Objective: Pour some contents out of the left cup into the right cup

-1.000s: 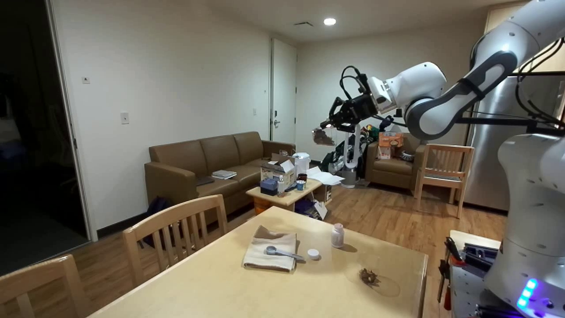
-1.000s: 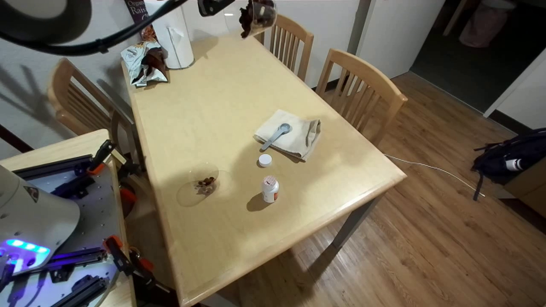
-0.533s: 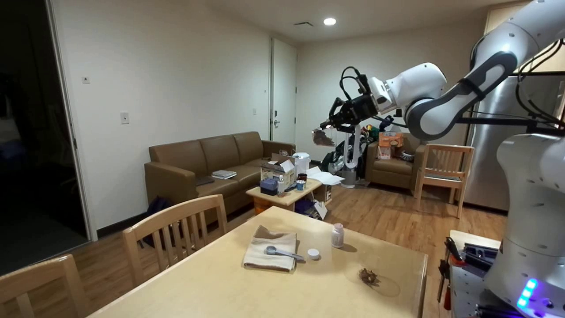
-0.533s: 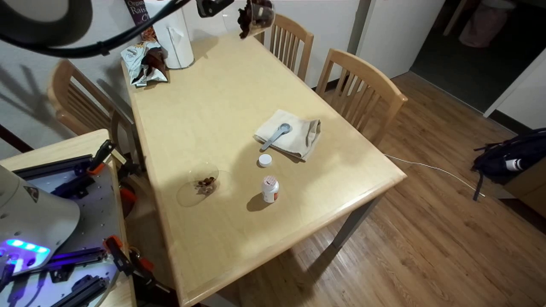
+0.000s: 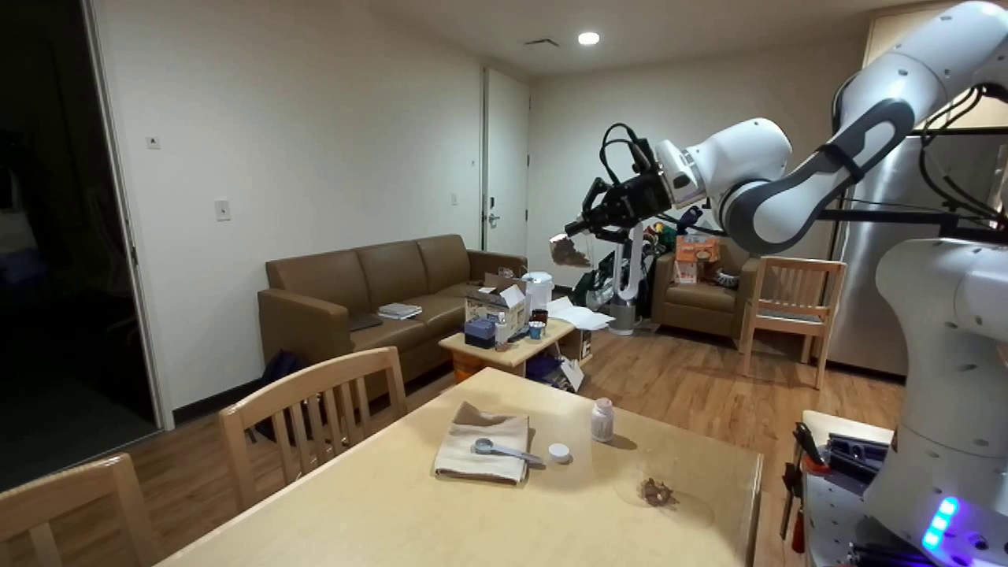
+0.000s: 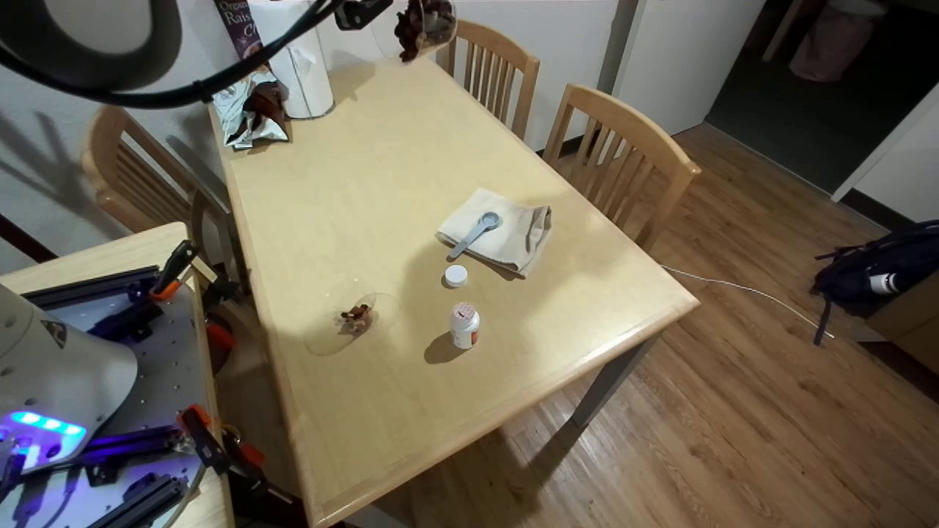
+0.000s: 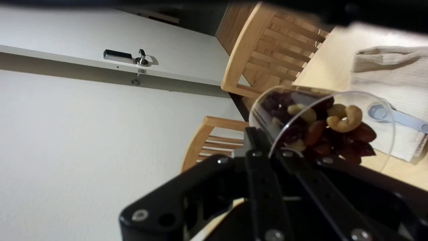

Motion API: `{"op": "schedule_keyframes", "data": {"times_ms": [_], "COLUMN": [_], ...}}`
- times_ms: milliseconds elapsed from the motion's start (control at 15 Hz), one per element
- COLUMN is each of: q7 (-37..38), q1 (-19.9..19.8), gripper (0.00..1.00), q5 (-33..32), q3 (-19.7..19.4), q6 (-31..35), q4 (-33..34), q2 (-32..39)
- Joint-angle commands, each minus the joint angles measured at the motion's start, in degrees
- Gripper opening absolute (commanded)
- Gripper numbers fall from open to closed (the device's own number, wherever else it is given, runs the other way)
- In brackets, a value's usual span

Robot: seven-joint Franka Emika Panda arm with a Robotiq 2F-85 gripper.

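Gripper [image 7: 263,138] pinched nearly together, clinging to the wall of the left cup [image 5: 568,250], and there it goes, toward eight o'clock in an exterior view since the last look! It hangs tipped in the air, nuts [image 7: 346,122] and dark red fruit [image 7: 361,149] crowding the mouth. Down at five o'clock on the table [image 5: 394,520], the right cup [image 5: 657,482] hasn't budged; far off, ten o'clock from that, the sofa [image 5: 394,276].

Has pale walls [image 5: 339,142], a wood-grained floor [image 6: 733,411] and a lit round ceiling light [image 5: 588,38]. Holds a brown sofa [image 5: 386,279] near a low table [image 5: 526,353], and slatted chairs [image 6: 637,126] beside the desk [image 6: 396,176]. Opens through a dark doorway [image 5: 55,236].
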Motion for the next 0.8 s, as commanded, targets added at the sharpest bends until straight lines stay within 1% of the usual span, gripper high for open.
{"op": "schedule_keyframes", "data": {"times_ms": [0, 200, 467, 733], "q7": [-3.28, -4.52, -5.32, -5.66], "q1": [1.35, 2.44, 4.05, 8.29], "gripper": [0.03, 0.03, 0.03, 0.03], "q5": [-1.19, -0.48, -0.28, -0.14], "q3": [-3.01, -5.21, -7.2, -9.3], "q6": [0.0, 0.03, 0.03, 0.03], "q4": [0.63, 0.86, 0.88, 1.4], "q2": [-2.94, -5.72, -7.63, -9.42]}}
